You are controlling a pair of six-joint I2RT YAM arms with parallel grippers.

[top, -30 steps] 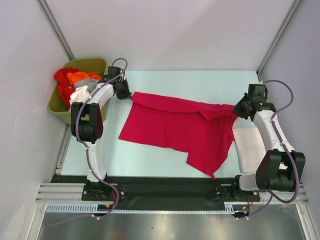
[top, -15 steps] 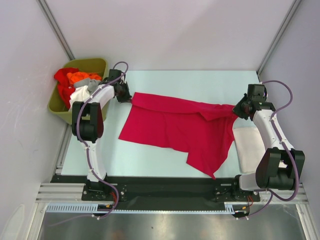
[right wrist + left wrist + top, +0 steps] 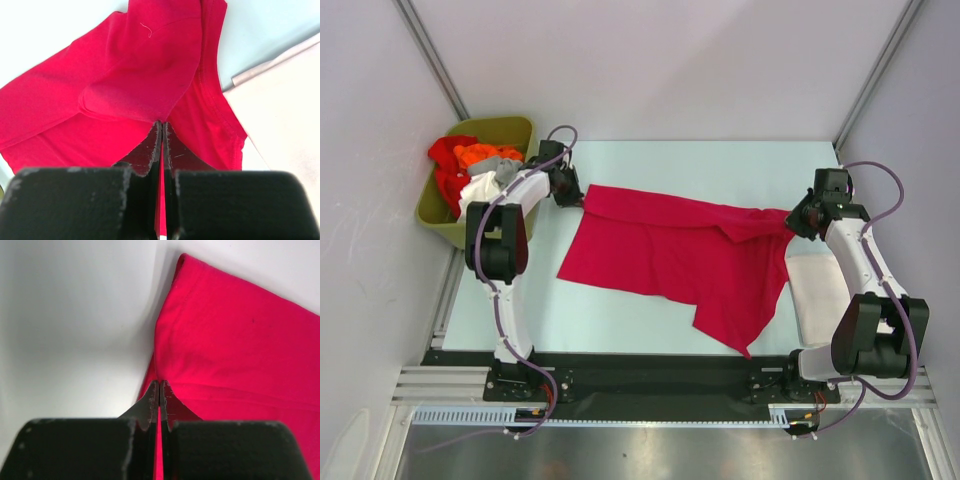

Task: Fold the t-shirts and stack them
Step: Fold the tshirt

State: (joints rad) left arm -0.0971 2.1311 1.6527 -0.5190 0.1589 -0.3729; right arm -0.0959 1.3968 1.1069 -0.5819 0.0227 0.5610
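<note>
Nearest the arm bases, on the right: a folded off-white t-shirt, flat on the table, just beside the right arm.

Next out, across the middle: the crimson t-shirt, spread but rumpled. Long axis left to right, one flap trailing toward the near edge, a doubled fold bunched at the right end. Right edge touching or just overlapping the off-white one; cannot tell which.

Pinched at both far corners. Left gripper: jaws closed to a slit on the shirt's far left corner, hem caught between the tips, the rest of the cloth stretching off to the right of the fingers. Right gripper: closed just as tight on a gathered fold at the opposite end, near a ribbed hem, neckline or sleeve unclear, with the shirt lying to its left. Each arm nearest its own end, neither nearer the middle.

Probably both grippers opening next, to let go of the cloth.

Farther out, far left: an olive-green bin beside the table's far corner, heaped with more t-shirts in red, orange, grey and white.

Beyond: smooth pale tabletop, then plain light walls closing in on three sides.
</note>
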